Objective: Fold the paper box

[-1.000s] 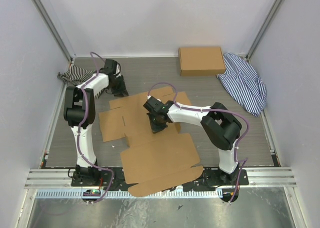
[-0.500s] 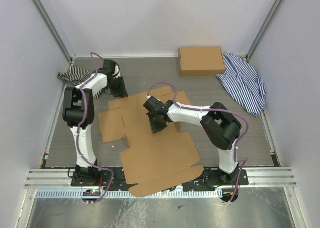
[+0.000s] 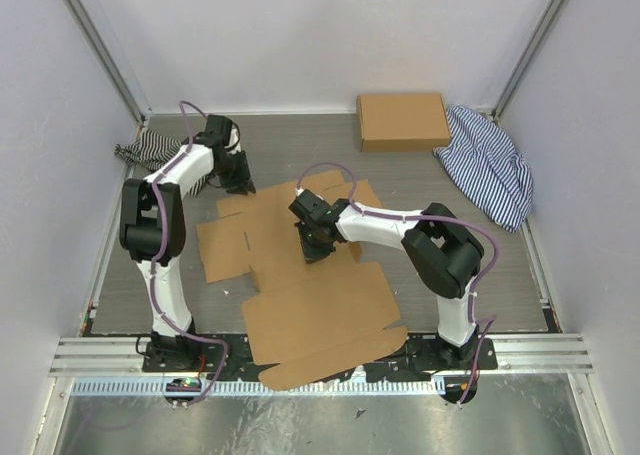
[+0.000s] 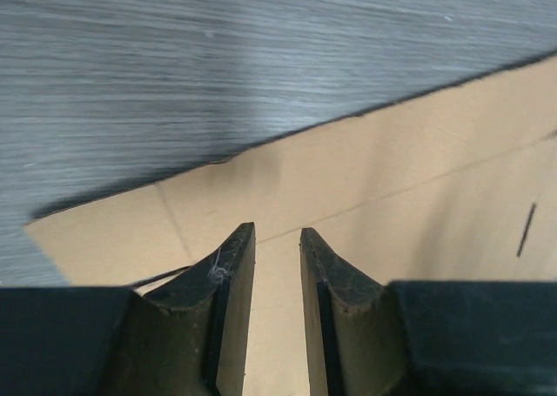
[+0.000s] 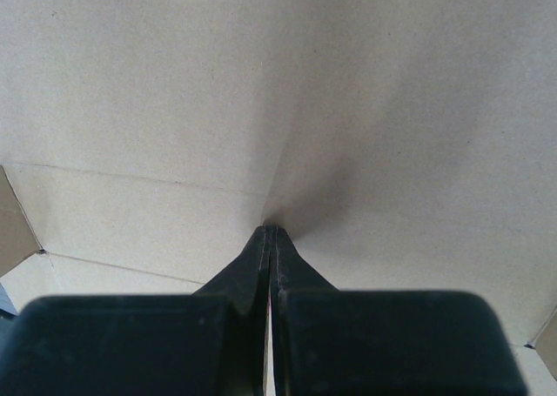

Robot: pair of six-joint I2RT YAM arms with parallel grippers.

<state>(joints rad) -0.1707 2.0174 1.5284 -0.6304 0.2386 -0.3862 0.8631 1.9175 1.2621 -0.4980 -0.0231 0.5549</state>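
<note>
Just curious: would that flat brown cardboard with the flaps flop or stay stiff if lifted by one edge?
The paper box probably stays stiff within panels but hinges along its visible crease lines. Thin and flat, it likely is light and may slide on the table unless the shut right end effector pins it.

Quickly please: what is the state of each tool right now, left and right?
Left tool: open, holding nothing, over the edge of the box.
Right tool: closed, holding nothing, tip against the box.

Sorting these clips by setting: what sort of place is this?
Probably a robot test cell: left arm and right arm bolted to a metal rail, plain white walls enclosing the grey table.
</note>
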